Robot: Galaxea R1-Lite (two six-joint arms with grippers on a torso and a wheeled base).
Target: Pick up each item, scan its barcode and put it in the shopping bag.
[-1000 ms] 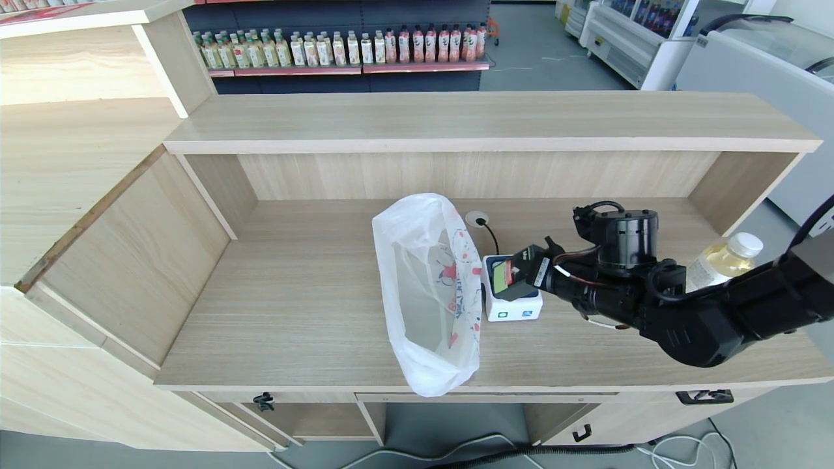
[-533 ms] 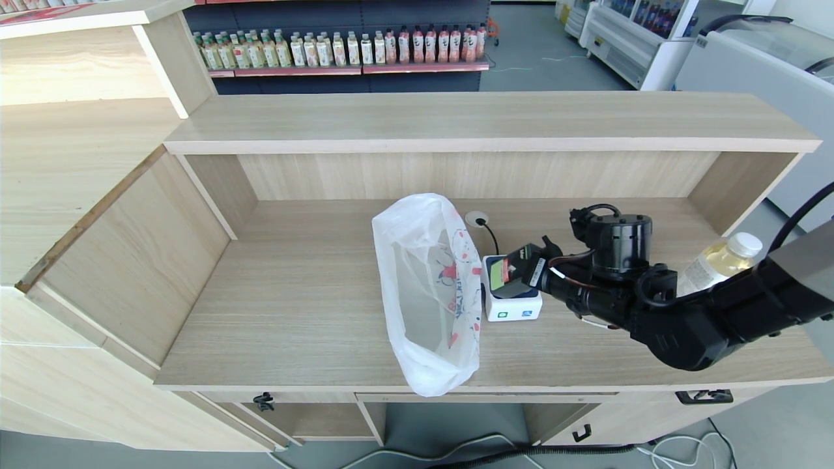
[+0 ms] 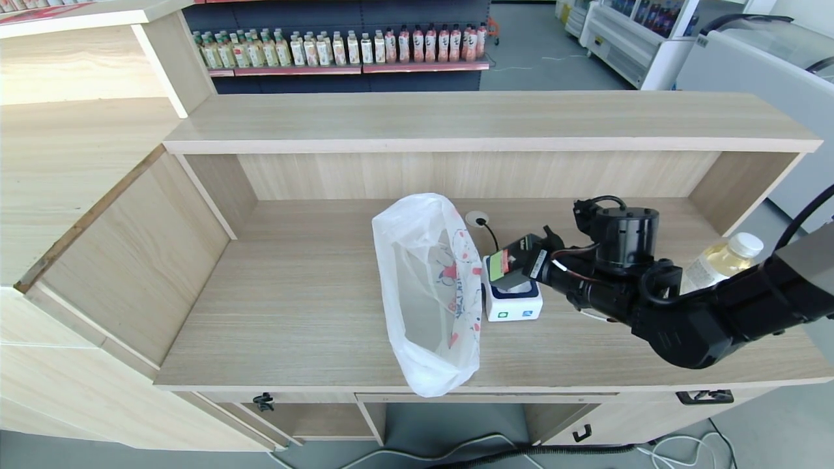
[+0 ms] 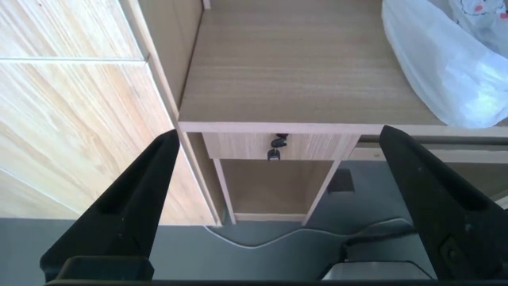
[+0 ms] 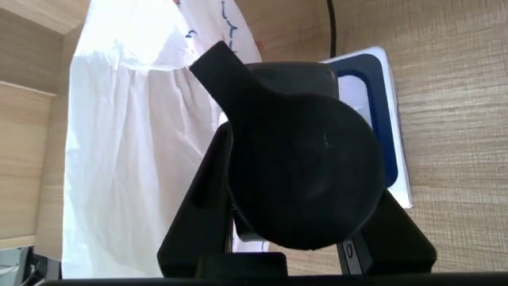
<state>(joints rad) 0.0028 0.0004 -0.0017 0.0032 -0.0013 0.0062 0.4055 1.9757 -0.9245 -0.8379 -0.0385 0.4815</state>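
Right tool (image 3: 518,264) is clamped on a small dark package (image 3: 499,264), just above the white scanner (image 3: 515,306), right of the shopping bag (image 3: 423,293). Suggest turning the barcode face squarely to the scanner window, pausing, then lifting clear of the bag rim. Left tool (image 4: 279,135) is open.
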